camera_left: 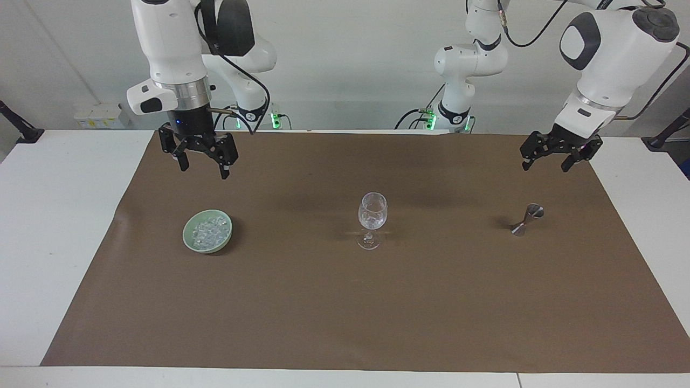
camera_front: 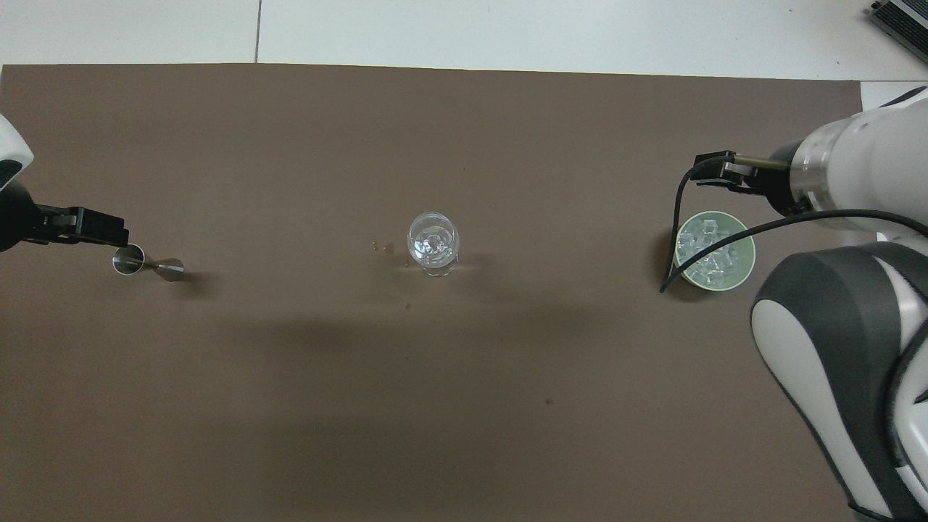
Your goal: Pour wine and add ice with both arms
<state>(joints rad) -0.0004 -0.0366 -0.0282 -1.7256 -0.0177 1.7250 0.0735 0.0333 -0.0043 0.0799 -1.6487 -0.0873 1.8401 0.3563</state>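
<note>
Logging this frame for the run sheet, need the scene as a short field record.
left gripper: open, empty, raised above the jigger
right gripper: open, empty, raised over the mat near the bowl
ice: in the bowl; some in the wine glass
wine glass: upright, mid-mat
jigger: upright, at the left arm's end

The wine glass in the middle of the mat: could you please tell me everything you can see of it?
The wine glass is clear, with a rounded bowl, short stem and round foot. It stands upright on the brown mat, midway between the green bowl and the metal jigger. A few glassy chunks of ice sit in its bowl; no coloured liquid shows. Nothing touches it but the mat; both grippers are well away.
</note>
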